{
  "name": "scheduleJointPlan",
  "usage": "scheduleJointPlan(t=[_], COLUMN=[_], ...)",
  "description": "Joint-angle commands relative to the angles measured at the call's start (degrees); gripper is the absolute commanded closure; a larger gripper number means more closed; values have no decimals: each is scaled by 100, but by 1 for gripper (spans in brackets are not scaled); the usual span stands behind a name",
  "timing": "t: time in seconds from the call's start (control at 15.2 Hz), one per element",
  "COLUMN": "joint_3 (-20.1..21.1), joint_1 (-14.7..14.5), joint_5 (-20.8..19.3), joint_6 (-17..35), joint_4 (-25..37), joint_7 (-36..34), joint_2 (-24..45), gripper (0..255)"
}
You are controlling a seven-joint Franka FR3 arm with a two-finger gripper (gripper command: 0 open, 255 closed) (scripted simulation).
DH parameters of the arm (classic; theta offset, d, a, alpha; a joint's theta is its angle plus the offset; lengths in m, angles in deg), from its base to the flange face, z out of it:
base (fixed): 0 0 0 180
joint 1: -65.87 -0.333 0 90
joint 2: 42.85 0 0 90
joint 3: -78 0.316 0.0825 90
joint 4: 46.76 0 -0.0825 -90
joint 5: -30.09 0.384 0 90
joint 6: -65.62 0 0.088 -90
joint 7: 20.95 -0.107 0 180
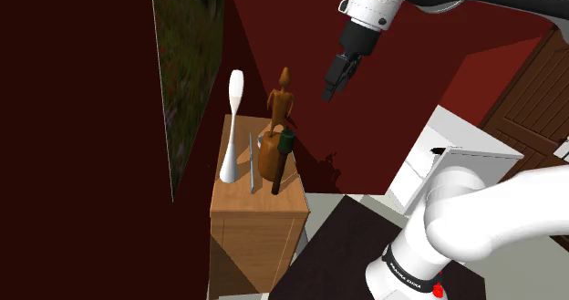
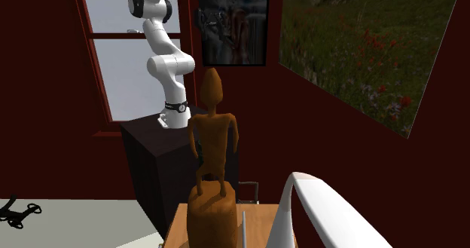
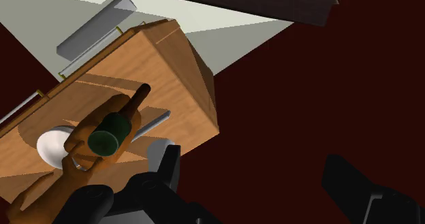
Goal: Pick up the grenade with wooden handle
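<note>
The white Franka arm (image 1: 474, 207) rises from its dark stand (image 1: 337, 253) and arches high, with the wrist bent downward. The black gripper (image 1: 326, 92) hangs in the air above the wooden cabinet (image 1: 260, 225) and off to its right in the shoulder view, well apart from everything on it. In the wrist view the fingers (image 3: 167, 168) stand wide apart with nothing between them.

Items on the cabinet top, by size:
- A brown carved wooden figure (image 1: 283, 102) stands upright near the top's far right.
- A tall white vase (image 1: 233, 134) with a narrow neck stands on the cabinet's left part.
- The stick grenade (image 1: 285, 143) stands on the cabinet's right part, just in front of the figure's base. It is tilted, head uppermost, and seems to lean on the figure. The head is a dark green cylinder and the handle is a slim shaft, brown in the wrist view.
- A thin grey bar (image 1: 251, 166) lies between the vase and the grenade.

A black band (image 1: 410, 275) around the arm's base bears small white lettering, which reads "FRANKA EMIKA".
</note>
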Motion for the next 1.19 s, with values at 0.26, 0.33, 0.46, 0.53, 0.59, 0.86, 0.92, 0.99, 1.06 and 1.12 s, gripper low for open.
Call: scheduleJointPlan(t=[0.26, 0.33, 0.46, 0.53, 0.59, 0.86, 0.92, 0.99, 1.06, 1.12], joint_3=[-163, -204, -285, -326, -366, -523, -562, -600, -637, -673], joint_1=[112, 139, 191, 217, 243, 340, 364, 387, 411, 435], joint_5=[-148, -183, -248, -279, -307, -405, -424, -441, -455, -467], joint_6=[539, 670, 927, 1053, 1175, 1635, 1741, 1844, 1942, 2036], joint_4=[-80, -83, -71, -55, -33, 123, 178, 240, 308, 382], joint_7=[149, 184, 250, 283, 315, 439, 470, 501, 531, 562], joint_2=[607, 771, 1111, 1287, 1467, 2219, 2414, 2611, 2810, 3012], gripper=[0, 0, 0, 0, 0, 0, 0, 0, 0, 0])
